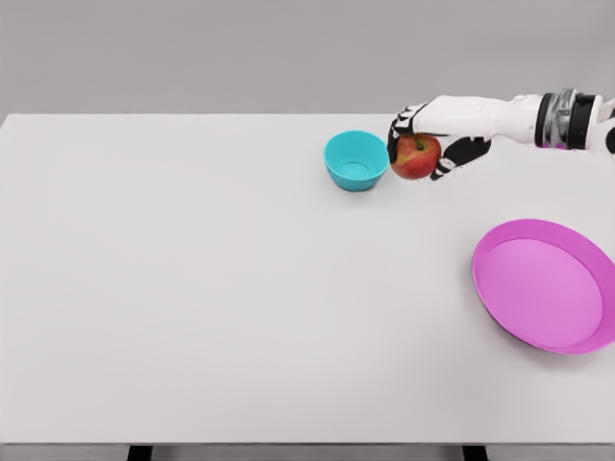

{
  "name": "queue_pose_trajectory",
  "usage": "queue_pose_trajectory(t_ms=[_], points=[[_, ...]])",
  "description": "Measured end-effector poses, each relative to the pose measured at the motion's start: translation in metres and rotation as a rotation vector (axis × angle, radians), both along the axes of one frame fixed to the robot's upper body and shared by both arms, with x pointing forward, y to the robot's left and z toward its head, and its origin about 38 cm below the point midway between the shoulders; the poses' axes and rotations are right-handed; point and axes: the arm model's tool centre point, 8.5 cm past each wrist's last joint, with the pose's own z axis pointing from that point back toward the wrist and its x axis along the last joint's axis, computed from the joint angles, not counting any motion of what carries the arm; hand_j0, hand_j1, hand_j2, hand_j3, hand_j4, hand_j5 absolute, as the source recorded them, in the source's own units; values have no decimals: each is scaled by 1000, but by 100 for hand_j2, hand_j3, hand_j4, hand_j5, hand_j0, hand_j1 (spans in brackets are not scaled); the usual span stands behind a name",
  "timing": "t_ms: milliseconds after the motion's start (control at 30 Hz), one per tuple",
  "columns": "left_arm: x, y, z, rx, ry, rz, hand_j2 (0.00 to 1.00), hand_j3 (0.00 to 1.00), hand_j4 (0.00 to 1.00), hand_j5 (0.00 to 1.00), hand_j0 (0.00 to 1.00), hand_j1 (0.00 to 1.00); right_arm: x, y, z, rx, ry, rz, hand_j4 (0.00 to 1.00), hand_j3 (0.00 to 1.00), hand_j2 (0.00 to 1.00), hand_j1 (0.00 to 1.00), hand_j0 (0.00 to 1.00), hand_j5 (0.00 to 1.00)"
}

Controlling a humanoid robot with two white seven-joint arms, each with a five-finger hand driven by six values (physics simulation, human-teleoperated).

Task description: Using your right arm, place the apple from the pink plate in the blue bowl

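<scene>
Just right of the blue bowl (356, 160), right hand (420, 146) wrapped around unlabelled apple (416, 157).

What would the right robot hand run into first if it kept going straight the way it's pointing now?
Probably the blue bowl. The right robot hand, gripping the apple, points leftward, and the bowl's rim sits just beyond the apple. Depth is unclear from one view, so it might pass above.

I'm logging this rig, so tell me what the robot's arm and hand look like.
One arm shows, the right arm: smooth white rounded shell, with a black and silver-grey ringed band near the picture's edge. The right hand has a white back and black finger segments. No cables or markings visible.
</scene>
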Motion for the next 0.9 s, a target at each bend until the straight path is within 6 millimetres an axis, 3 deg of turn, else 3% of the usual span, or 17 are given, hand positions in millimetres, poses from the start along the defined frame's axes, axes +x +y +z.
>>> queue_pose_trajectory(t_ms=[233,467,733,800,867,900], points=[[0,0,0,0,0,0,100,100,100,100,100,100,35,31,11,49,-24,-29,36,36,36,36,36,36],[0,0,0,0,0,0,100,100,100,100,100,100,62,51,-11,27,8,-76,37,37,37,37,37,37],[0,0,0,0,0,0,100,100,100,100,100,100,70,65,-26,-2,25,-88,40,40,40,40,40,40],[0,0,0,0,0,0,100,100,100,100,100,100,71,64,-26,-5,24,-91,52,52,52,52,52,52],[0,0,0,0,0,0,100,100,100,100,100,100,72,62,-27,-6,24,-103,88,88,88,88,88,88],[0,0,0,0,0,0,100,100,100,100,100,100,73,61,-27,-6,25,-114,94,94,94,94,94,94]])
